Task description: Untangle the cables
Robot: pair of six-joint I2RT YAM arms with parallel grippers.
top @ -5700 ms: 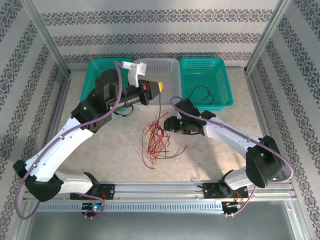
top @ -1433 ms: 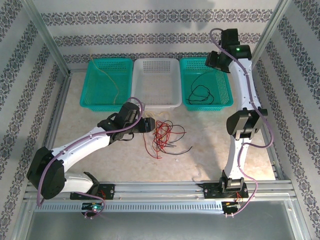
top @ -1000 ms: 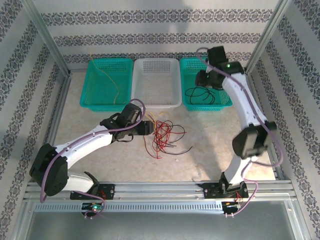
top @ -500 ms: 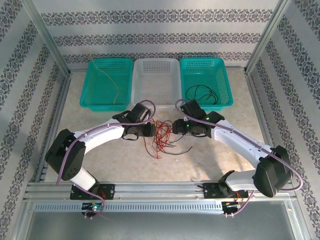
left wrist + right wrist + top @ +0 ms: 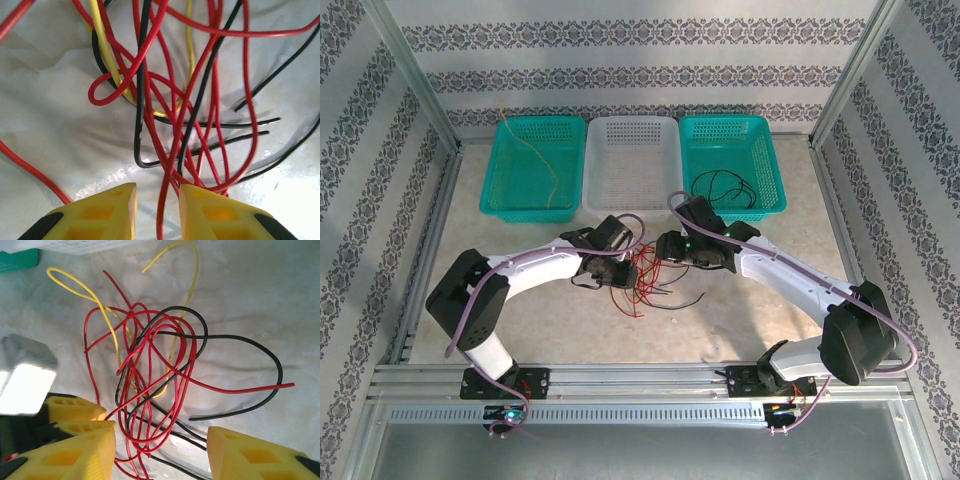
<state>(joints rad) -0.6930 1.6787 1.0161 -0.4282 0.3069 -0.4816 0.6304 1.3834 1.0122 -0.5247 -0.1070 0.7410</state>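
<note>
The pale table (image 5: 520, 310) bears a teal basket (image 5: 492, 190) at 11 o'clock, a white basket (image 5: 632, 165) at 12, and a second teal basket (image 5: 740, 140) at 1. Tangled cables (image 5: 642, 275) lie at its centre.

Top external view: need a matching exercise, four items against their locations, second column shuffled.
Items:
1. lone yellow cable
2. coiled black cable
3. red-yellow-black tangle
4. white basket

Places:
A. middle of the basket row
B. in the right teal basket
C. on the table, by the left end effector and right end effector
D. in the left teal basket

Pairs: 1-D, 2-B, 3-C, 4-A
</note>
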